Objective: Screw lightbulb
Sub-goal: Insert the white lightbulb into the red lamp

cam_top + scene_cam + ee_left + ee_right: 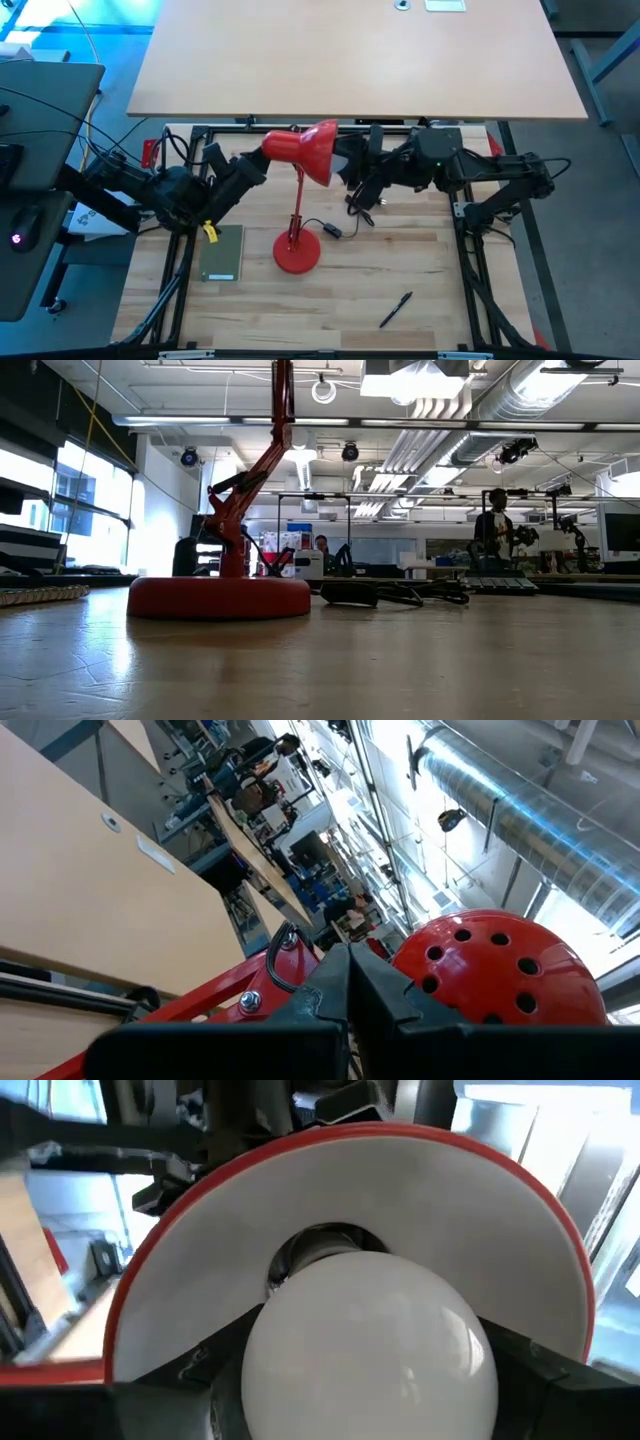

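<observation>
A red desk lamp stands on its round base [297,250] [218,597], its shade [308,150] tipped sideways with the mouth toward the table's right. My left gripper [260,162] [346,982] is shut at the neck behind the vented back of the shade [500,960]. My right gripper [345,168] is at the shade's mouth, gripping the white lightbulb [370,1345]. The bulb's narrow end points into the socket [322,1245] inside the white-lined shade [400,1190]. The low view shows neither gripper. My left gripper closes at the lamp's neck [290,952], where the red arm meets the shade, coming level from the table's left. Its own fingers [390,1005] hide what lies between them. My right gripper pinches the bulb's round body on two opposite sides [262,1380] between its two fingers [545,1380]. It comes level from the table's right. The bulb is clear of the table, its base at the socket.
A green notebook [222,252] with a yellow tag lies left of the lamp base. A black pen [395,310] lies near the front right. The lamp's black cord and switch [330,230] [390,595] trail right of the base. A second tabletop [360,55] stands beyond the far edge.
</observation>
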Robot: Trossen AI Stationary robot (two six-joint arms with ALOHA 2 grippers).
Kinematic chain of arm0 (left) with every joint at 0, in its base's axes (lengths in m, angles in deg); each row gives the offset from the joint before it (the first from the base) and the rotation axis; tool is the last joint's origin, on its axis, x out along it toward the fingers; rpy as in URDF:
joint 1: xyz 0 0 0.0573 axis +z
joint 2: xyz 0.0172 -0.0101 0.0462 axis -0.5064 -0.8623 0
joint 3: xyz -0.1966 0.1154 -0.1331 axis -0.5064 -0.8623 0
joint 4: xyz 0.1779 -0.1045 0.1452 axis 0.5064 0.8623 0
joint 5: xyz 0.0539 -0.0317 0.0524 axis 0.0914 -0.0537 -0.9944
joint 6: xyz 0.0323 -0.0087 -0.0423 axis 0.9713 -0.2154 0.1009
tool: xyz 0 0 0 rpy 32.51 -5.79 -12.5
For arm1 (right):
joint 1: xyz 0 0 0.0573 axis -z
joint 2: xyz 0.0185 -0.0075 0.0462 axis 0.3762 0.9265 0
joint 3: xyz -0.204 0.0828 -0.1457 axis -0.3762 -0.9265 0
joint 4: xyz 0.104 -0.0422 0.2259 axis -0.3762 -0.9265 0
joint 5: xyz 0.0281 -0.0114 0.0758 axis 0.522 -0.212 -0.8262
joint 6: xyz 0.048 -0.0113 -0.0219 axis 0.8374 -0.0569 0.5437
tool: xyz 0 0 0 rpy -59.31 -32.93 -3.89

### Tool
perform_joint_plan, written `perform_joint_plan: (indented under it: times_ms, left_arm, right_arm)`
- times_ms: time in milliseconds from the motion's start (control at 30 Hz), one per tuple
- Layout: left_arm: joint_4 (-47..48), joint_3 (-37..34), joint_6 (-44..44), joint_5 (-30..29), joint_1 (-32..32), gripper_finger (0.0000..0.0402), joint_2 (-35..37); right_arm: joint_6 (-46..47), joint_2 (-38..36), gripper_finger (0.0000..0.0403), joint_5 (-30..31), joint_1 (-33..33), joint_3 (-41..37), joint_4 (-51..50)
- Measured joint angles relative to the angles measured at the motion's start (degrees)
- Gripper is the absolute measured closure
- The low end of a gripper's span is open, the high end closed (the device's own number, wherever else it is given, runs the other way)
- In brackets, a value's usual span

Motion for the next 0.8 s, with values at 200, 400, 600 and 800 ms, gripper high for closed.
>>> perform_joint_plan:
  times_ms: [200,400,600,800]
  left_arm:
    - [0.0,0.0,0.3,0.1,0.0,0.0401,0.0]
    - [0.0,0.0,-0.6,0.1,0.0,0.0401,0.0]
    - [0.0,0.0,-0.6,0.1,0.0,0.0401,0.0]
    - [0.0,0.0,0.3,0.3,0.0,0.0401,-0.1]
  right_arm:
    - [8.0,0.0,0.0151,-0.6,-0.3,0.0,0.1]
    - [15.2,0.0,0.0151,-1.3,-0.3,0.0,0.1]
    - [20.4,0.0,0.0151,-1.3,-0.3,0.0,0.2]
    - [26.6,0.0,0.0151,1.2,-0.8,0.0,0.3]
